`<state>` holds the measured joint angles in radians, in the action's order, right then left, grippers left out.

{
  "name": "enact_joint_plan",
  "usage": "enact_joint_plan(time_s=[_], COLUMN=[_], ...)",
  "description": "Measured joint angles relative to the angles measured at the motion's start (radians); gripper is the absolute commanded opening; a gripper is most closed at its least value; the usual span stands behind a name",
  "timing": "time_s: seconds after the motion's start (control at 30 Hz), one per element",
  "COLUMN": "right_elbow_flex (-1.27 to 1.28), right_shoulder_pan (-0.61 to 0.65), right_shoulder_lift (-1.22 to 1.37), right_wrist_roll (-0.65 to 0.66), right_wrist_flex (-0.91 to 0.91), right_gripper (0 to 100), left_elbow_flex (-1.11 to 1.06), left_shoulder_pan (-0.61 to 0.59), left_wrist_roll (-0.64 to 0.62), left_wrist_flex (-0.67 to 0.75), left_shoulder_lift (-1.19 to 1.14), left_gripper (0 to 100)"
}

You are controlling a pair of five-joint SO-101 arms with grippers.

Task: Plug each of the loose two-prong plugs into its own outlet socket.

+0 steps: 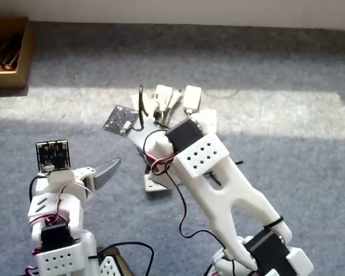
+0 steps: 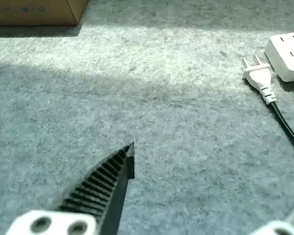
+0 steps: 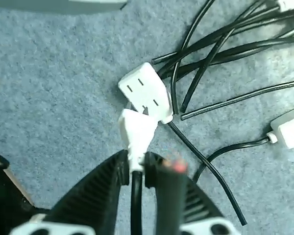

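Note:
My right gripper (image 3: 136,162) is shut on the cord end of a white two-prong plug (image 3: 136,128). The plug's front end is in the air above a white outlet socket (image 3: 144,90) lying on the grey carpet; its prong tips show past its front end. In the high view this socket (image 1: 152,183) lies beside the right arm (image 1: 213,172). My left gripper (image 2: 213,181) hovers open over bare carpet, its dark ribbed finger (image 2: 108,186) low. Farther off lie another loose white plug (image 2: 257,76), prongs showing, and a white socket (image 2: 286,56) just past it.
Black cords (image 3: 220,44) tangle past the held plug, with another socket (image 3: 290,128) at their side. More white sockets (image 1: 192,98) cluster at the middle back. A cardboard box (image 1: 8,52) stands at the far left corner.

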<state>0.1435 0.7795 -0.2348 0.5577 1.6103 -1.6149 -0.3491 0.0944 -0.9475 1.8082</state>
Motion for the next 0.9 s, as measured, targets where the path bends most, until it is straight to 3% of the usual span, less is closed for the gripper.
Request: enact_joint_plan(time_s=[0.23, 0.4, 0.6, 0.9], right_elbow_flex=[0.0, 0.0, 0.0, 0.0], right_shoulder_pan=[0.0, 0.0, -0.003, -0.034], right_shoulder_lift=[0.0, 0.048, 0.155, 0.157], right_wrist_roll=[0.358, 0.537, 0.649, 0.671], right_wrist_flex=[0.046, 0.034, -0.049, -0.11], right_gripper=[0.5, 0.5, 0.5, 0.5], left_elbow_flex=[0.0, 0.0, -0.014, -0.014], left_shoulder_pan=[0.0, 0.009, 0.017, 0.021], left_wrist_roll=[0.0, 0.0, 0.0, 0.0], left_wrist_flex=[0.002, 0.002, 0.002, 0.002], left_shoulder_lift=[0.0, 0.0, 0.0, 0.0], left_gripper=[51, 51, 51, 51])
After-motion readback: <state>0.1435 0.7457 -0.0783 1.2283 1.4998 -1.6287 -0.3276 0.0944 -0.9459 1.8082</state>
